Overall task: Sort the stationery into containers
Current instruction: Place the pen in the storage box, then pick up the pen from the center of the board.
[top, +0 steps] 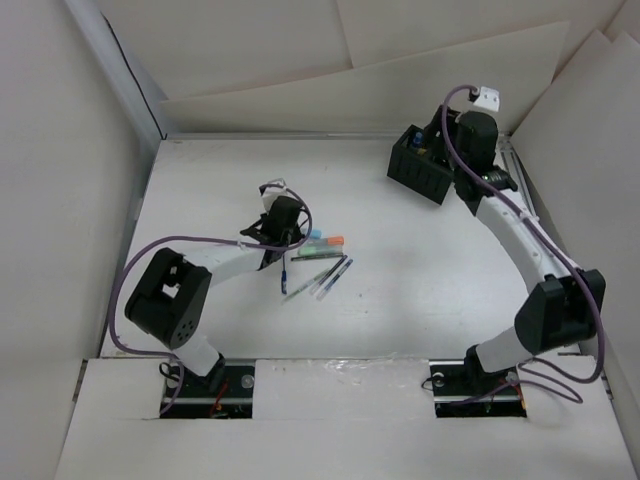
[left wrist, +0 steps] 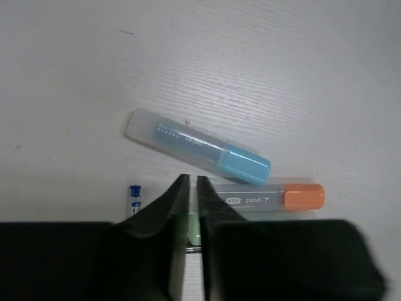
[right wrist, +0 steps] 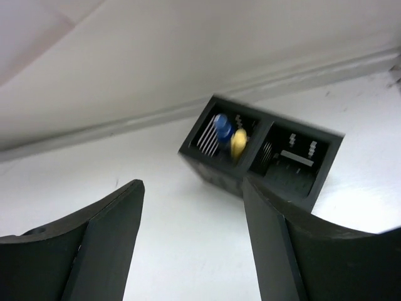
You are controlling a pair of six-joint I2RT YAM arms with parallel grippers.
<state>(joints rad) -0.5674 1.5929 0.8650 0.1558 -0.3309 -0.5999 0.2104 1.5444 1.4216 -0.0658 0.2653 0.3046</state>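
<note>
My left gripper (left wrist: 193, 179) is a little above the loose pens, its jaws nearly closed and empty over a thin pale-green pen (left wrist: 193, 229). Just beyond the fingertips lie a clear marker with a light-blue cap (left wrist: 197, 147) and a grey marker with an orange cap (left wrist: 269, 197). A small blue-tipped pen (left wrist: 135, 195) lies to the left. In the top view two clear pens with dark caps (top: 333, 276) lie right of the left gripper (top: 283, 238). My right gripper (right wrist: 191, 188) is open and empty, hovering near the black two-compartment organiser (right wrist: 307, 188). A blue marker (right wrist: 222, 127) and a yellow marker (right wrist: 239, 143) stand in its left compartment.
The organiser (top: 418, 170) stands at the back right of the white table, close under the right gripper (top: 440, 150). White walls enclose the table at the back and on both sides. The other compartment shows no pens.
</note>
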